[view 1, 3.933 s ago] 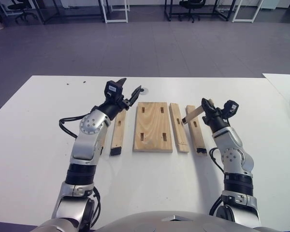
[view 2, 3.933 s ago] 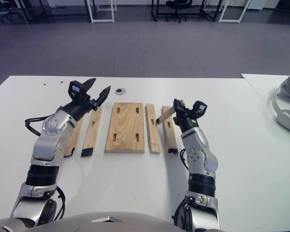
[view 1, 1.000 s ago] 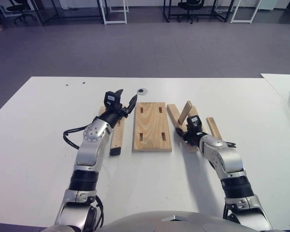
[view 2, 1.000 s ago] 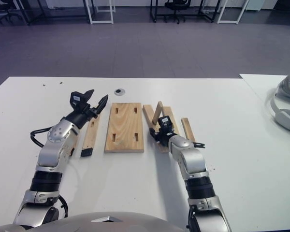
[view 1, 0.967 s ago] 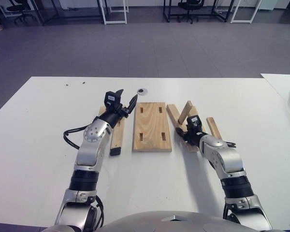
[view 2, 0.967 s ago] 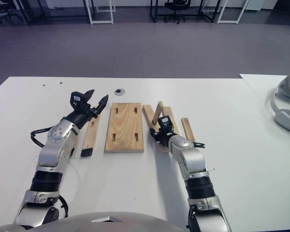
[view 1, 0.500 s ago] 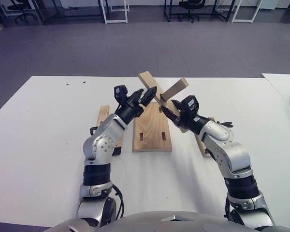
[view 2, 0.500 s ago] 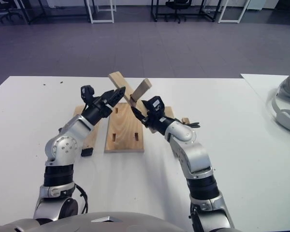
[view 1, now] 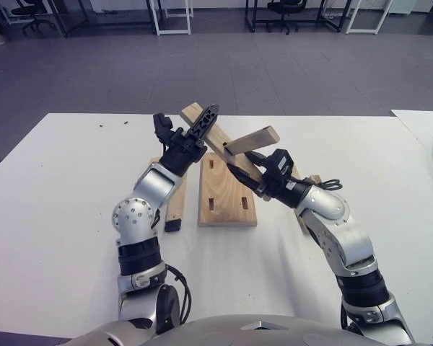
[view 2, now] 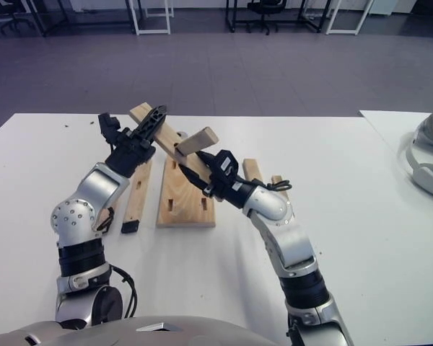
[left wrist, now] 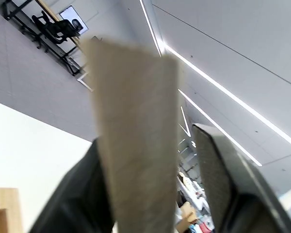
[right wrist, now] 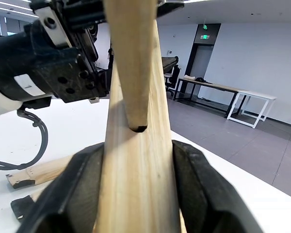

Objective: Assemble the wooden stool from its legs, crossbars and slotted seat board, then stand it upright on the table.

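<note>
fingers [right wrist: 75, 189] of the right gripper [view 1: 239, 173]: closed on both faces of the leg [view 1: 218, 138], which is held slanted in the air over the table [view 1: 65, 187]. seat board [view 1: 226, 198]: flat on the table, below. fingers [left wrist: 228, 179] of the left gripper [view 1: 202, 124]: astride the leg's upper end, one touching, one with a gap. crossbar [view 1: 254, 138]: one end in the leg's slot, otherwise unsupported. risks, as we judge them: crossbar slipping out if the leg tips or jolts; leg twisting if the left side closes unevenly.

The white table [view 1: 50, 216] carries the slotted seat board [view 1: 227, 200] flanked by wooden legs [view 2: 136, 198].
</note>
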You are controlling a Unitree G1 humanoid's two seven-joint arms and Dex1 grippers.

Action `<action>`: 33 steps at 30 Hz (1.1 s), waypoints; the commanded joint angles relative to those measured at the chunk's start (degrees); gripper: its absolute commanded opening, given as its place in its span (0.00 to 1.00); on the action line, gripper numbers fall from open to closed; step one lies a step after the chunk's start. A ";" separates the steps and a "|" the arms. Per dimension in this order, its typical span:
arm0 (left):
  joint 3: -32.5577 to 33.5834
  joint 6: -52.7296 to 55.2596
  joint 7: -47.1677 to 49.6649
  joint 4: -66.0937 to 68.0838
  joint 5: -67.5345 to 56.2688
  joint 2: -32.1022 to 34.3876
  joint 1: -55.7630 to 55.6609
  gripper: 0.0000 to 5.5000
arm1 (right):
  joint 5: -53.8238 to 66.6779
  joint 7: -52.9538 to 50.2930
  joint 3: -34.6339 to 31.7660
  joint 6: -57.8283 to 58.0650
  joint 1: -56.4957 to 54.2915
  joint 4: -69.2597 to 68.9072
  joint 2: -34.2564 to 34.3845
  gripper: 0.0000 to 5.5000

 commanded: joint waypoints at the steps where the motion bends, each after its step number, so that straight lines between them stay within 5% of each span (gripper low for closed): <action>1: -1.52 0.53 1.45 -1.24 -1.39 0.19 2.03 0.29 | 0.26 0.49 0.45 -1.14 0.79 -0.89 -0.45 0.38; 6: -1.00 -0.75 4.77 -1.61 -0.68 0.77 4.63 0.20 | 0.91 1.61 0.77 -0.49 1.39 -1.88 -1.12 0.38; 12: 0.23 -6.70 11.40 -9.15 9.17 3.84 12.45 0.18 | -2.78 0.55 0.44 -1.72 5.12 -0.07 -4.19 0.59; 17: -4.04 -11.67 14.76 -19.40 22.98 5.56 23.79 0.18 | -11.37 -4.08 -0.93 -3.99 7.01 10.64 -8.61 0.59; 24: -10.39 -19.03 15.77 -17.26 35.27 4.25 23.36 0.18 | -19.64 -3.37 6.08 -8.25 6.31 18.49 -9.12 0.59; 33: -17.55 -7.78 18.24 -23.03 42.95 10.13 26.10 0.18 | -16.72 0.59 11.14 -10.03 6.83 13.77 -4.47 0.59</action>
